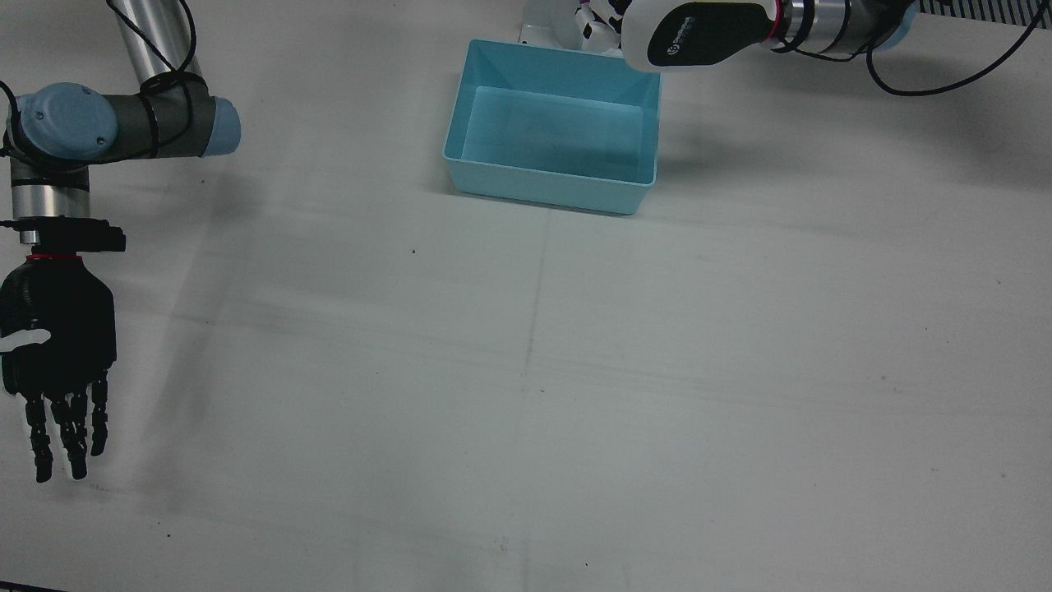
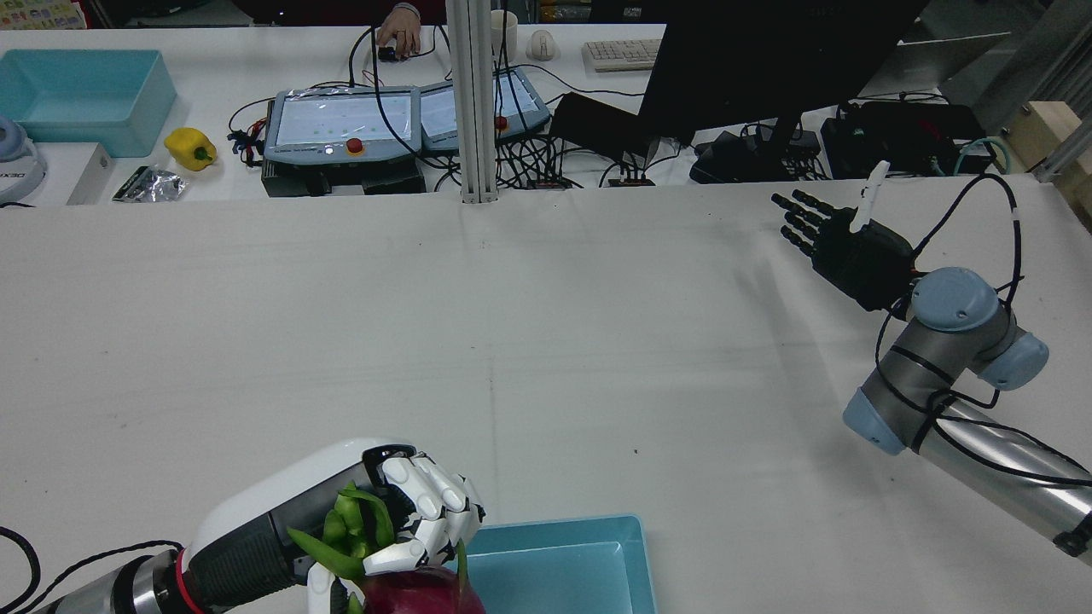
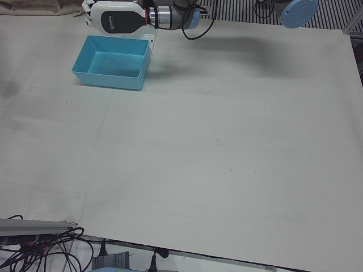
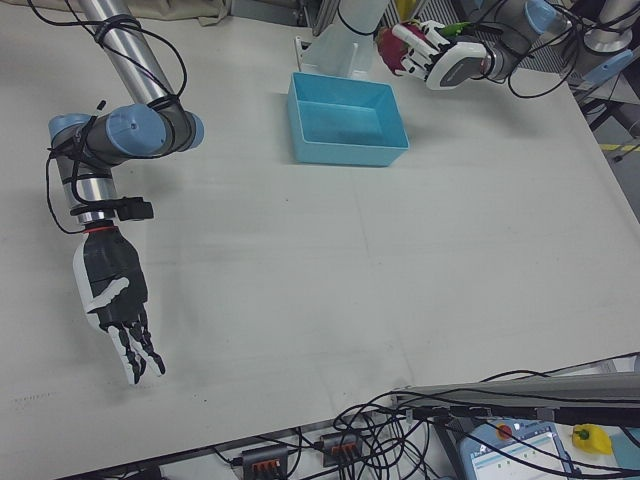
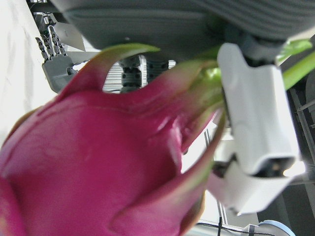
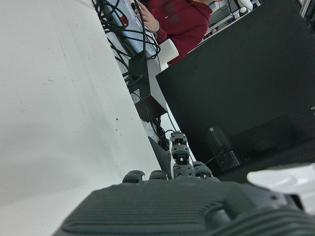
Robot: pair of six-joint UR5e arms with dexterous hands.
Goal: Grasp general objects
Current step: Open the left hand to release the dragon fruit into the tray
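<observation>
My left hand (image 2: 401, 520), white, is shut on a pink dragon fruit (image 2: 418, 593) with green scales and holds it above the table, at the robot-side corner of the blue bin (image 2: 554, 522). The fruit fills the left hand view (image 5: 98, 162). In the front view this hand (image 1: 699, 33) hangs over the bin's (image 1: 551, 197) top right corner. It also shows in the right-front view (image 4: 445, 58) with the fruit (image 4: 392, 50). My right hand (image 1: 57, 353), black, is open and empty above bare table far from the bin, and shows in the rear view (image 2: 840, 243).
The bin's inside shows nothing in it (image 4: 350, 155). Past the table's far edge stand teach pendants (image 2: 341, 119), cables, a yellow pepper (image 2: 189, 147), a second blue bin (image 2: 77, 98), a metal post (image 2: 473, 102) and a black monitor (image 2: 768, 60).
</observation>
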